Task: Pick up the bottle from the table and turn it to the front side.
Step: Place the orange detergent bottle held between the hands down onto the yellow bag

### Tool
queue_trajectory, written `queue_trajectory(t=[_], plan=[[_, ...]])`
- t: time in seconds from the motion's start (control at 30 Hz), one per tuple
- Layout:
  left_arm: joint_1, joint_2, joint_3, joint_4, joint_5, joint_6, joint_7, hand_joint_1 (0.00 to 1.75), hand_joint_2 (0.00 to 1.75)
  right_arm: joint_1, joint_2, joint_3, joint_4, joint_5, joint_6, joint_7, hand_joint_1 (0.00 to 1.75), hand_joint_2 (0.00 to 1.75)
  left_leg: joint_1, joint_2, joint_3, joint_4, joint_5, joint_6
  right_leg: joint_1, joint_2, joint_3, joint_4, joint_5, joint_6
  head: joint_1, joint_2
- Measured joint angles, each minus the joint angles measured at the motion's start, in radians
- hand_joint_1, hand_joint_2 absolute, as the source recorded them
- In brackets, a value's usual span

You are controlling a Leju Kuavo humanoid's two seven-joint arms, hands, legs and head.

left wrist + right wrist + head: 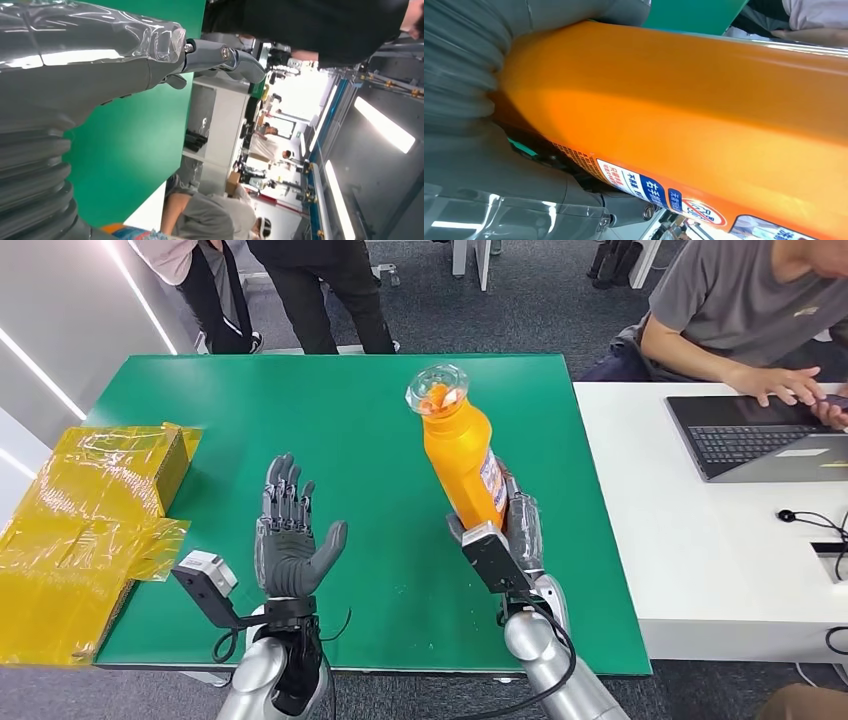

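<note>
A green rectangular table (300,420) carries a crumpled yellow plastic-wrapped box (90,510) at its left edge. Above the table, the right hand (510,530) grips a tall orange plastic bottle (462,455) with a clear cap, lifted and tilted. The left hand (290,540) hovers spread, holding nothing.

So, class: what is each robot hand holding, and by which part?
The right hand grips the orange bottle by its lower body; the left hand holds nothing.

floor: dark grey carpet (540,300) | furniture: green table (330,420), white desk (700,560) beside it on the right | on desk: open laptop (760,435) | wall: white panel with light strips (60,320) at left
</note>
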Motion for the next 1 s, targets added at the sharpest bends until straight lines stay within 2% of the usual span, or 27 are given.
queue_trajectory(t=[0.3, 0.43, 0.6, 1.0], plan=[[-0.016, 0.000, -0.036, 0.018, 0.010, -0.107, 0.000, 0.00, 1.75, 0.000, -0.005, 0.058, 0.014, 0.132, 0.168, 0.083, 1.74, 1.75, 0.000, 0.000, 0.000, 0.000, 0.000, 0.000, 0.000, 0.000, 0.000, 0.000, 0.000, 0.000, 0.000, 0.000], [-0.018, 0.000, -0.036, 0.028, -0.012, -0.106, 0.000, 0.00, 1.75, -0.008, -0.008, 0.107, 0.023, 0.214, 0.249, 0.090, 1.73, 1.75, 0.000, 0.000, 0.000, 0.000, 0.000, 0.000, 0.000, 0.000, -0.001, 0.000, 0.000, 0.000, 0.000, 0.000], [-0.020, 0.001, -0.032, 0.030, -0.021, -0.093, 0.000, 0.00, 1.75, -0.035, -0.008, 0.155, 0.039, 0.235, 0.329, 0.081, 1.75, 1.75, 0.000, 0.000, -0.001, 0.000, 0.000, 0.000, 0.000, 0.000, 0.000, 0.000, 0.000, 0.000, 0.000, 0.000], [-0.020, 0.003, -0.010, 0.030, -0.021, -0.096, -0.002, 0.00, 1.75, -0.107, -0.007, 0.210, 0.081, 0.242, 0.394, 0.052, 1.74, 1.75, 0.000, 0.000, -0.001, 0.000, 0.000, 0.000, 0.000, 0.000, 0.000, 0.000, 0.000, 0.000, 0.000, 0.000]])
